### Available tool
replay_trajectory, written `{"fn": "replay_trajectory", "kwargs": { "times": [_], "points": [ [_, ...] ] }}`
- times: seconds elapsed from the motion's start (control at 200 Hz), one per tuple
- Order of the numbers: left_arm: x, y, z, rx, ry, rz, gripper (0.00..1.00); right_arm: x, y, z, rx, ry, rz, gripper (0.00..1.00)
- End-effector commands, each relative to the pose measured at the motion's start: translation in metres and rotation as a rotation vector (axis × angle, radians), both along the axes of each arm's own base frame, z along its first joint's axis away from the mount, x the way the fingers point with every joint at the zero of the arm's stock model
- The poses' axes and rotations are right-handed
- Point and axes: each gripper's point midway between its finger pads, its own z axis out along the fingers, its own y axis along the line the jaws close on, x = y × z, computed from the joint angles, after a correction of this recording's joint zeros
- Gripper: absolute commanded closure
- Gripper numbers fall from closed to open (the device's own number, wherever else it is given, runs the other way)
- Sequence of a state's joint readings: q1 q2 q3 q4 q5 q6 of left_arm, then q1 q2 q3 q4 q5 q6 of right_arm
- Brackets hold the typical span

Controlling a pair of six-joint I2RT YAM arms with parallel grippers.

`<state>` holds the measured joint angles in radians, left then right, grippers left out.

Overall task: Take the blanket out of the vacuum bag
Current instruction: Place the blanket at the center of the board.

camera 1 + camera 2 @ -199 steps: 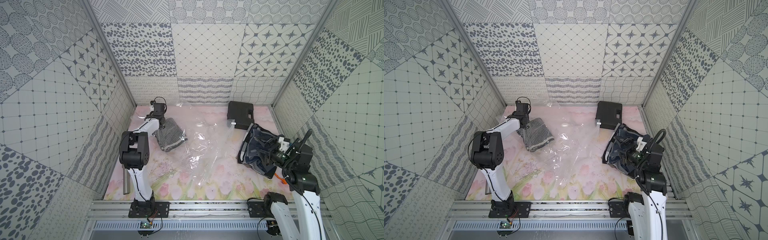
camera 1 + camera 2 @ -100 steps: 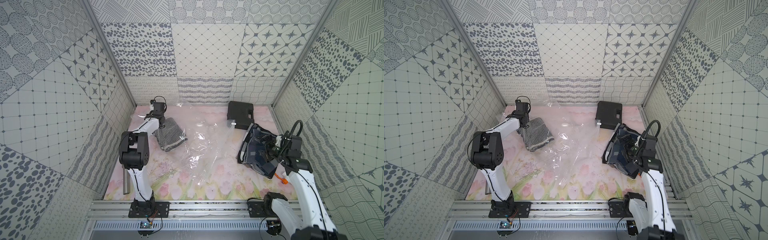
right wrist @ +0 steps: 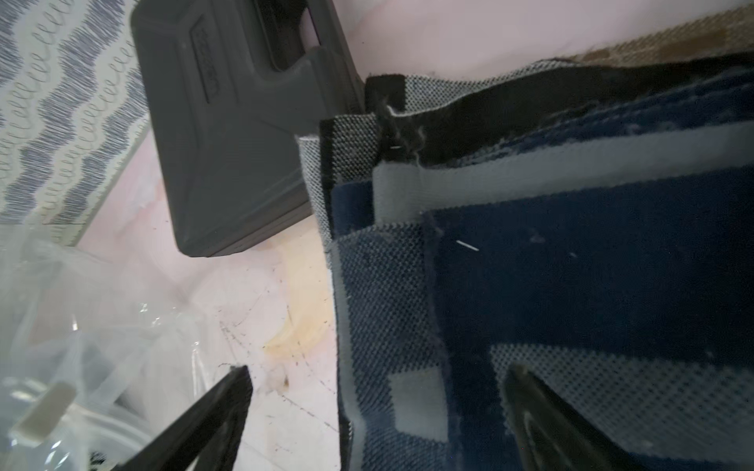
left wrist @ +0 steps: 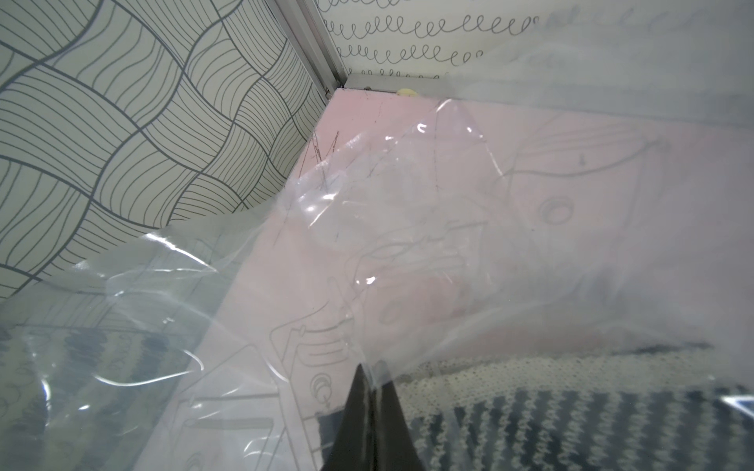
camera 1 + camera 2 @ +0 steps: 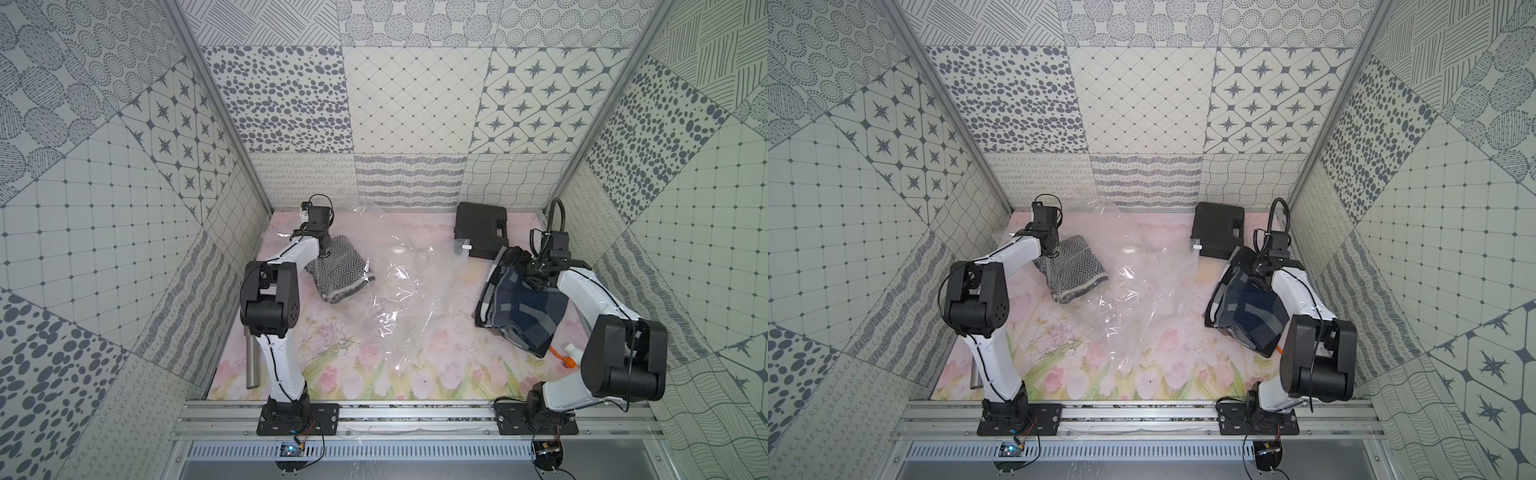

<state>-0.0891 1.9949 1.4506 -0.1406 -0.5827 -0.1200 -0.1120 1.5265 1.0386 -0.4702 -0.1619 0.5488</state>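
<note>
Your left gripper [image 4: 368,377] is at the back left corner of the table [image 5: 436,365], and its jaws are pressed together on a fold of the vacuum bag [image 4: 408,228]. The clear film rises from that pinch and drapes toward the side wall. Right beside the pinch, the grey herringbone blanket [image 4: 571,416] looks hazy through the plastic, so film lies over it. You cannot tell from these views whether it is fully inside the bag.

In both top views the bag [image 5: 399,299] [image 5: 1125,299] spreads crinkled across the middle of the table, with its round white cap [image 5: 399,249] toward the back. The herringbone blanket [image 5: 340,270] sits at the bag's left end, partly hidden by your left arm.

Your right gripper [image 3: 377,369] hangs with its jaws wide apart and nothing between them. One finger is over the bare table, and the other is over the folded navy blanket [image 3: 571,265]. You cannot tell whether that finger touches the cloth. The navy blanket [image 5: 523,307] lies on the right side of the table, outside the plastic, with its back corner against the black case [image 5: 480,226].

A metal cylinder [image 5: 252,361] lies at the front left. A small white bottle with an orange tip [image 5: 571,353] sits just beside your right arm.
</note>
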Motion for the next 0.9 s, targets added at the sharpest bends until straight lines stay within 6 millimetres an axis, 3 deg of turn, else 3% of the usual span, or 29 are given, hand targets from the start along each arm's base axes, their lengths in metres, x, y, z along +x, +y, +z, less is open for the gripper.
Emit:
{"fn": "replay_trajectory", "kwargs": {
  "times": [0.0,0.065,0.13,0.225,0.27,0.47,0.77,0.895],
  "points": [
    [0.005,0.002,-0.002,0.002,-0.010,-0.004,1.00,0.006,-0.009,-0.016,-0.109,0.017,0.023,0.07],
    [0.005,0.003,-0.002,0.001,-0.010,-0.004,1.00,0.010,-0.006,-0.026,-0.113,0.027,0.033,0.20],
    [0.006,0.003,-0.003,0.002,-0.007,-0.005,1.00,0.014,-0.004,-0.035,-0.101,0.032,0.034,0.41],
    [0.004,0.003,-0.005,0.004,0.000,-0.004,1.00,0.018,-0.004,-0.041,-0.098,0.033,0.023,0.86],
    [0.004,0.003,-0.006,0.004,0.000,-0.004,1.00,0.020,-0.004,-0.041,-0.093,0.034,0.024,1.00],
    [0.005,0.003,-0.006,0.007,0.001,-0.007,1.00,0.028,-0.006,-0.029,-0.102,0.012,0.040,1.00],
    [0.003,0.003,-0.007,0.003,0.002,-0.004,1.00,0.032,0.011,0.064,0.030,-0.188,0.017,1.00],
    [0.003,0.002,-0.008,-0.003,0.002,-0.005,1.00,0.031,0.016,0.083,0.043,-0.224,0.026,1.00]
  ]
}}
